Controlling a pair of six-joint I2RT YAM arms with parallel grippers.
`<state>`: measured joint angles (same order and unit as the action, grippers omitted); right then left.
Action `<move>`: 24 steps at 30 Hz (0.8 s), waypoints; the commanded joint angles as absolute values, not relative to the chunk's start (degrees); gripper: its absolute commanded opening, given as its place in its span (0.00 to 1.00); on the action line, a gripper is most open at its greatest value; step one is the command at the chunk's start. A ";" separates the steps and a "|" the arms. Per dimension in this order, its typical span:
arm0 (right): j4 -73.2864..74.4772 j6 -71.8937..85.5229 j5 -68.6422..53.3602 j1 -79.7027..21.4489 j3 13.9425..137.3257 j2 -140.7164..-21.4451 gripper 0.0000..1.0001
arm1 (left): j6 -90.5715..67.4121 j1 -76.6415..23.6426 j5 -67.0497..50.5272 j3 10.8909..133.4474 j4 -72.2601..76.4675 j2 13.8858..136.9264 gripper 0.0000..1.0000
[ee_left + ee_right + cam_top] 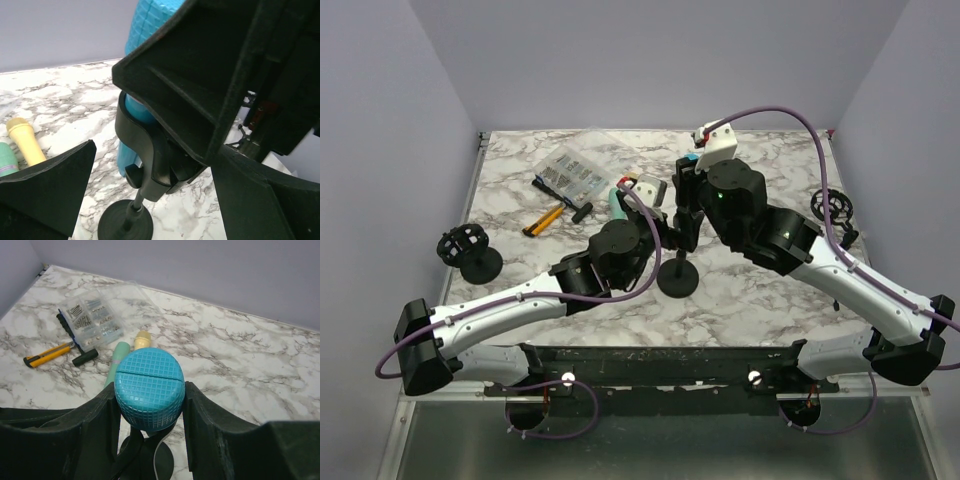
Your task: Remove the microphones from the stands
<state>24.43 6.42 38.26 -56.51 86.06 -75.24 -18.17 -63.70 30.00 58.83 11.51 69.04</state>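
Observation:
The blue microphone (148,387) stands upright in the black clip (150,150) of the stand, whose round base (125,222) rests on the marble table. My right gripper (149,405) is shut on the microphone's gridded head, one finger pressed to each side. My left gripper (155,165) is open wide, its fingers (45,190) either side of the clip and not touching it. In the top view both grippers meet above the stand's base (677,277), the left (665,228) from the left, the right (688,205) from the right.
A green microphone (116,360) and a yellow one (142,339) lie just behind the stand. A clear box of screws (572,170), a yellow knife (544,220) and a black tool (560,195) lie back left. Other black stands sit at the left (470,250) and right (832,207) edges.

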 commanded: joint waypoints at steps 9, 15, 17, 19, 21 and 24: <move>26.47 9.53 36.13 -56.69 86.19 -74.97 0.03 | -19.50 -65.19 32.11 60.51 11.74 71.87 0.99; 26.58 10.52 35.62 -56.70 86.54 -74.79 0.03 | -18.96 -65.18 36.06 64.46 7.22 75.12 0.99; 25.98 10.36 35.33 -56.70 86.23 -74.81 0.02 | -18.25 -65.16 36.39 64.01 8.54 75.12 0.98; 26.87 10.51 35.59 -56.70 87.02 -75.50 0.01 | -18.15 -65.18 36.66 63.81 8.86 75.06 0.94; 26.77 10.43 35.49 -56.74 87.03 -75.71 0.01 | -17.51 -65.17 36.47 63.98 8.76 75.15 0.82; 26.66 10.42 35.65 -56.70 87.73 -76.34 0.01 | -16.53 -65.20 35.30 63.09 8.90 74.76 0.50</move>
<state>24.45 7.66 38.02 -56.45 86.11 -75.26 -18.17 -65.25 33.91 62.48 8.86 75.05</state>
